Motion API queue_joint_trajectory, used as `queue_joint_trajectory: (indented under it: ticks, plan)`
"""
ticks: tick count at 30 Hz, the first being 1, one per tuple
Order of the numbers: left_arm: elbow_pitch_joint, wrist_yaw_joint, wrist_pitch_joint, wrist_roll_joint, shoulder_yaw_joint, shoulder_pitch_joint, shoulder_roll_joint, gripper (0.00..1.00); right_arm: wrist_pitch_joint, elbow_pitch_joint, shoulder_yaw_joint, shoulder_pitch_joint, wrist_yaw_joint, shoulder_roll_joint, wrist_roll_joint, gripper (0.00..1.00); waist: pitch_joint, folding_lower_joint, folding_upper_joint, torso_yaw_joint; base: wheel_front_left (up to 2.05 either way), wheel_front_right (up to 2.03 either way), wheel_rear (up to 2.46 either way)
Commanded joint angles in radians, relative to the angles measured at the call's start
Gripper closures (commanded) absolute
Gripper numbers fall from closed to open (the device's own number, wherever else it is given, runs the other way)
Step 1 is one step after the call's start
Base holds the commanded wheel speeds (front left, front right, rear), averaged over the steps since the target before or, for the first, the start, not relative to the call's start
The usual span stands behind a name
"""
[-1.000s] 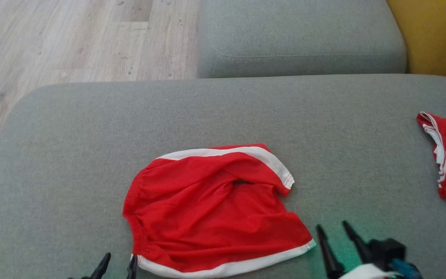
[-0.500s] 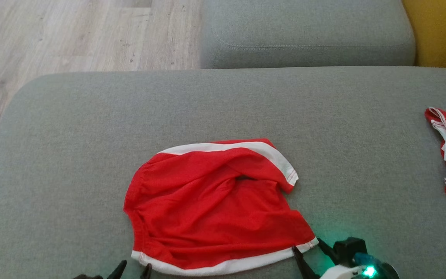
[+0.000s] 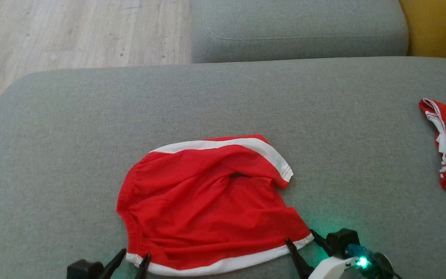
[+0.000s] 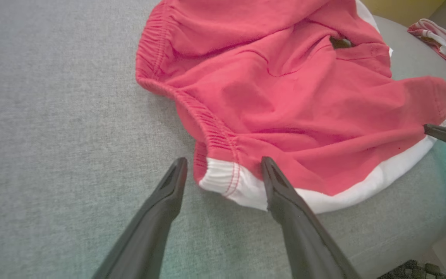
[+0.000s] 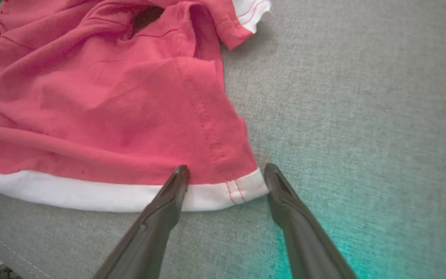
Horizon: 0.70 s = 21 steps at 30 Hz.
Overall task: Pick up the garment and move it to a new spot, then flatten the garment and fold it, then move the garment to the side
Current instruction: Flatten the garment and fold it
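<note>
Both my grippers are the same build: two long, matte, dark fingers point(image 4: 156, 217) that taper from a thick base to a narrow tip, each with a shallow recess just below the point. My left gripper point(image 3: 130, 260) grows out of a squarish black block point(image 3: 83, 269). My right gripper point(image 3: 299, 237) has a similar black housing point(image 3: 341, 239). Behind that sit a rounded white forearm shell point(image 3: 329, 270), a small blue fitting point(image 3: 356, 250) and a green lamp point(image 3: 361, 262), lit bright.
</note>
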Motion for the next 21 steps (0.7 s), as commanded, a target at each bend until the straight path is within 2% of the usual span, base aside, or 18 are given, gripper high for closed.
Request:
queue_joint_trajectory:
  ticks: [1,9,10,11,12,13,14,18,21]
  plan:
    - [-0.016,-0.006,-0.008,-0.010,0.026,-0.053,0.027,0.00,-0.002,-0.009,0.027,-0.039,-0.001,-0.009,0.006,0.00,0.001,-0.0001,0.0000,-0.003,0.00,0.00,0.00]
    - [0.009,-0.006,-0.023,-0.040,-0.018,-0.070,0.046,0.00,0.017,0.019,0.057,-0.048,-0.001,-0.012,0.029,0.00,0.000,-0.0001,0.0000,-0.008,0.00,0.00,0.00]
    - [0.010,-0.006,-0.025,-0.044,-0.023,-0.073,0.047,0.15,0.018,0.021,0.062,-0.049,-0.001,-0.012,0.040,0.35,0.001,-0.0001,0.0000,-0.008,0.00,0.00,0.00]
    - [0.011,-0.006,-0.026,-0.049,-0.029,-0.077,0.048,0.40,0.019,0.024,0.070,-0.052,-0.001,-0.012,0.056,0.82,0.002,-0.0001,0.0000,-0.009,0.00,0.00,0.00]
    - [0.010,-0.006,-0.026,-0.055,-0.038,-0.081,0.050,0.55,0.020,0.027,0.078,-0.055,-0.001,-0.013,0.069,1.00,0.002,-0.0001,0.0000,-0.009,0.00,0.00,0.00]
    - [0.009,-0.006,-0.026,-0.060,-0.045,-0.085,0.051,0.89,0.022,0.030,0.090,-0.060,-0.001,-0.018,0.077,1.00,0.001,-0.0001,0.0000,-0.009,0.00,0.00,0.00]
    - [0.009,-0.006,-0.025,-0.068,-0.050,-0.088,0.053,1.00,0.017,0.029,0.088,-0.062,-0.001,-0.018,0.100,1.00,-0.001,-0.0001,0.0000,-0.010,0.00,0.00,0.00]
    - [-0.046,-0.006,-0.017,-0.134,-0.052,-0.075,0.059,1.00,0.011,-0.034,0.043,-0.061,-0.001,-0.020,0.242,1.00,-0.011,-0.0001,0.0000,-0.017,0.00,0.00,0.00]
    - [-0.176,-0.006,-0.004,-0.229,-0.020,-0.042,0.067,1.00,0.047,-0.174,-0.002,-0.039,-0.001,-0.041,0.385,1.00,-0.020,-0.0001,0.0000,-0.026,0.00,0.00,0.00]
